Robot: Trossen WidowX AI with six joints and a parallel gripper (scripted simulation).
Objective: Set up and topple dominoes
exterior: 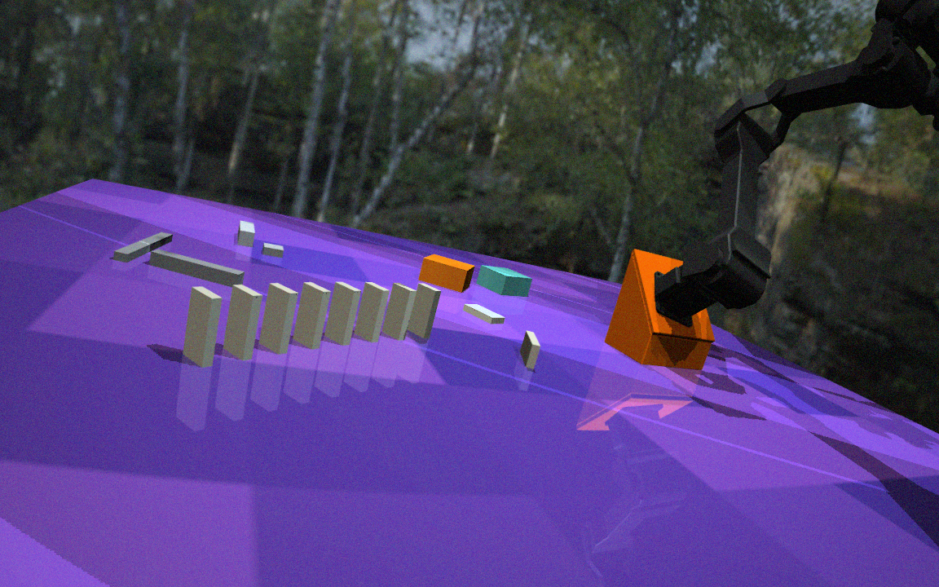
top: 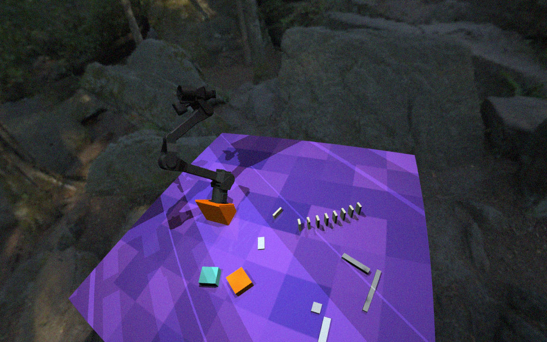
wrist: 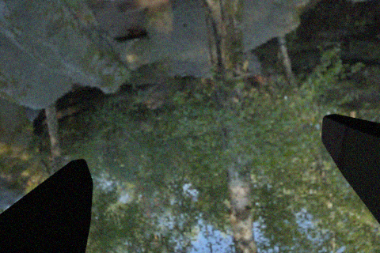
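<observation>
Several pale dominoes (top: 334, 217) (exterior: 310, 315) stand upright in an evenly spaced row on the purple table. Two loose dominoes lie between the row and the arm's base. One loose domino (top: 260, 243) (exterior: 483, 314) lies flat. The other loose domino (top: 277, 213) (exterior: 529, 350) rests on a narrow side, nearer the arm's base. My gripper (top: 176, 99) (wrist: 209, 149) is open and empty, raised high behind the base, far from the dominoes. The wrist view shows only background between the spread fingers.
An orange block (top: 239, 280) (exterior: 446, 272) and a teal block (top: 210, 275) (exterior: 504, 280) sit near each other. Two grey bars (top: 355, 263) (top: 372, 290) lie beyond the row. A small white block (top: 316, 307) and a white bar (top: 324, 329) are near the table's edge.
</observation>
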